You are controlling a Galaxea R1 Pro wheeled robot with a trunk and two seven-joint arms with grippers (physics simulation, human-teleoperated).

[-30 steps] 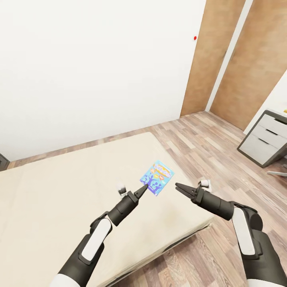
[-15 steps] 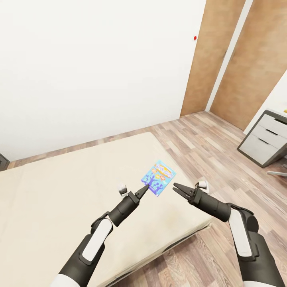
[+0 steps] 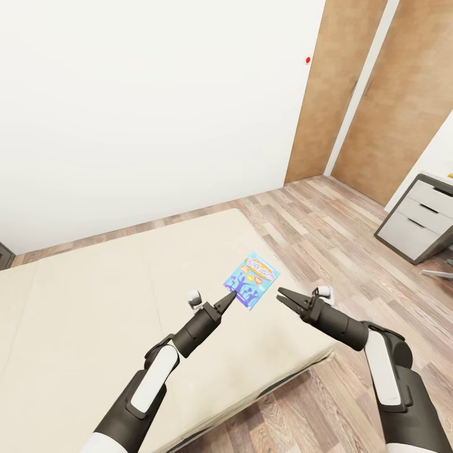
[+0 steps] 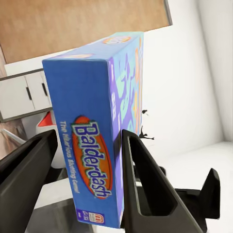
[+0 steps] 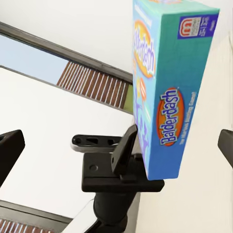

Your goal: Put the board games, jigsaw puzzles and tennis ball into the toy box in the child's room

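One board game — stiff, light card — is sitting between left gripper fingers (pinching its near edge); right gripper is hovering spread.

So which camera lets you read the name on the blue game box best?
The left wrist view: the blue game box sits close between the jaws, its edge reading "Balderdash". The right wrist view shows the name too, smaller, on a side face. The head view shows the top face, too small to read.

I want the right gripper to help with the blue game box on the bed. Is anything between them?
Nothing visible. The right gripper hangs open beside the board game, with only bare bed between. The left gripper is already at the box's opposite end.
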